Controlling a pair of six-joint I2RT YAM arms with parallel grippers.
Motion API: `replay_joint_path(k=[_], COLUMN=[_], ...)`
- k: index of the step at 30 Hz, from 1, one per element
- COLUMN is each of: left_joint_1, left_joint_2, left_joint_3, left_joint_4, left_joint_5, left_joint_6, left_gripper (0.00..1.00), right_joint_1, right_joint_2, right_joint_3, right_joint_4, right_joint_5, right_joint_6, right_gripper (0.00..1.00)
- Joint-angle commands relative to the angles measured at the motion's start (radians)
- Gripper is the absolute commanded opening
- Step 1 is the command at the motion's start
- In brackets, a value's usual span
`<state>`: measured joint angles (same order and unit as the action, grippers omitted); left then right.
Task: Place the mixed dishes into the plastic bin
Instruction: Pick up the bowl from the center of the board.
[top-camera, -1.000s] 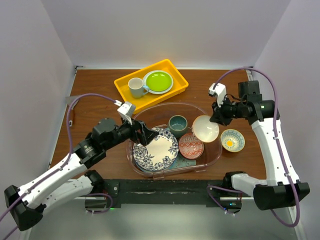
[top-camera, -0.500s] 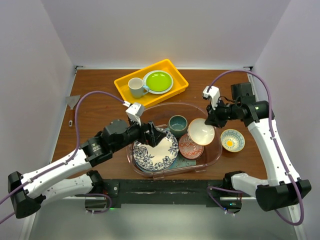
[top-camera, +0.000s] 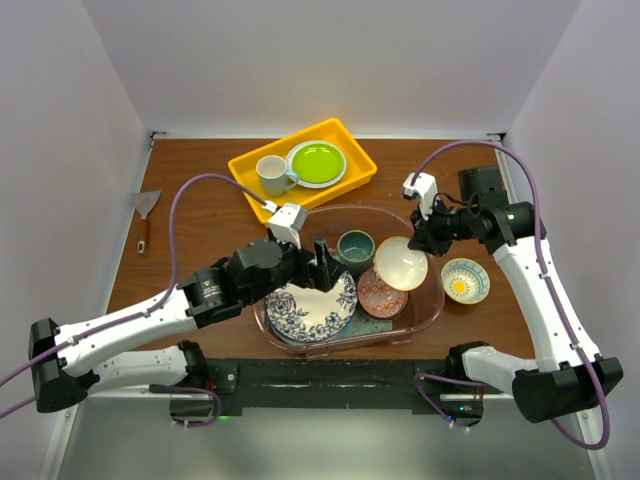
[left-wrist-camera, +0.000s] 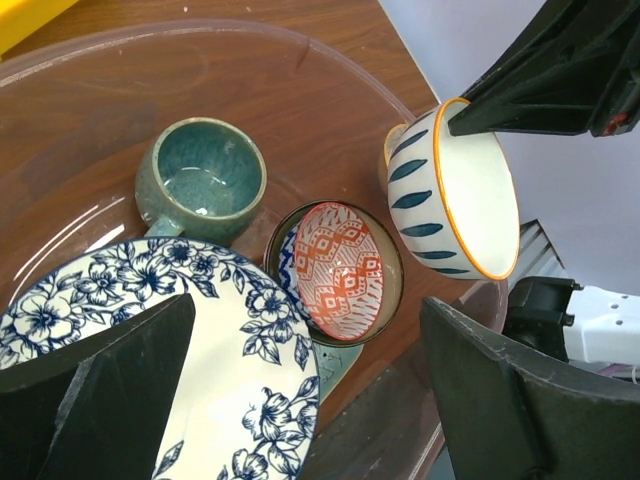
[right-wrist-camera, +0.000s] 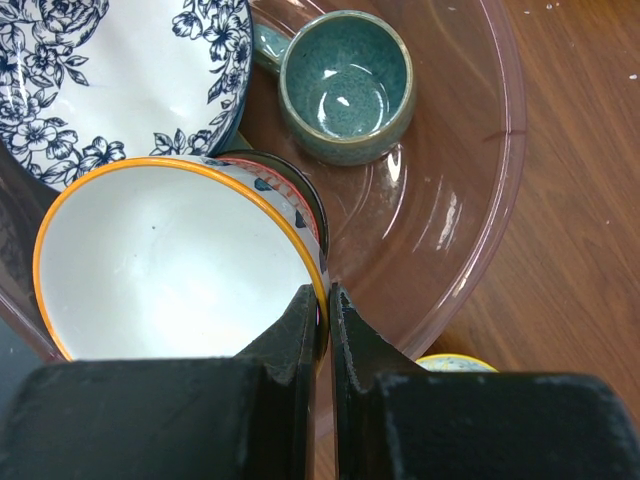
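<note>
One thin rim pinch: my right fingers (top-camera: 417, 241) clamp the tilted white bowl (right-wrist-camera: 180, 260) over the bin (right-wrist-camera: 480, 200), 3 o'clock side, above the red bowl (left-wrist-camera: 340, 268). A slip would chip both. Meanwhile my left fingers (top-camera: 318, 268) gape empty over the plate (left-wrist-camera: 120, 300).

You see navy blooms on the white blue-floral plate (left-wrist-camera: 235, 345). The mug (left-wrist-camera: 200, 178) is dark teal. The red-patterned bowl (left-wrist-camera: 338, 270) shows red-and-white diamonds inside. The orange-rimmed bowl (left-wrist-camera: 455, 190) is white within, with blue leaf strokes outside. The plastic bin (top-camera: 350, 211) is faintly pink, the tray (top-camera: 243, 172) yellow.
</note>
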<state>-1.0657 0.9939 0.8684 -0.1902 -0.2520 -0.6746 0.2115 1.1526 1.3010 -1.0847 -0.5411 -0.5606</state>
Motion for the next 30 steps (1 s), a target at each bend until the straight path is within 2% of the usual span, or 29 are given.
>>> replay_joint_path(k=[1,7,19,24,25,28,30], left_joint_1=[-0.053,-0.125,-0.206,-0.217,-0.221,-0.227,-0.231], left_joint_2=[0.063,0.17,0.318,0.409,0.429,0.512,0.572], left_joint_3=[0.099,0.197,0.316,0.38,0.4,0.484,0.543], left_joint_4=[-0.049,-0.133,-0.061,-0.097,-0.151,-0.274,-0.328], left_joint_5=[-0.159,-0.269,-0.297,-0.344,-0.363,-0.443,-0.49], left_joint_6=[-0.062,-0.089,-0.059,-0.071,-0.078,-0.103,-0.112], left_gripper=[1.0,1.0,1.0,1.0,0.98,0.84,0.67], right_joint_1=[0.008,0.009,0.017,0.017,0.019,0.017,0.017], right_joint_2=[-0.019,-0.017,-0.013,-0.013,-0.014,-0.019,-0.024], right_joint_3=[0.004,0.004,0.003,0.009,0.011,0.012,0.007], right_joint_4=[0.042,0.043,0.049,0.049,0.049,0.049,0.051], right_joint_5=[-0.014,-0.01,0.003,-0.002,-0.002,-0.006,-0.008], right_joint_6=[0.022,0.025,0.031,0.033,0.033,0.034,0.034], right_gripper=[0.0,0.0,0.0,0.0,0.0,0.0,0.0])
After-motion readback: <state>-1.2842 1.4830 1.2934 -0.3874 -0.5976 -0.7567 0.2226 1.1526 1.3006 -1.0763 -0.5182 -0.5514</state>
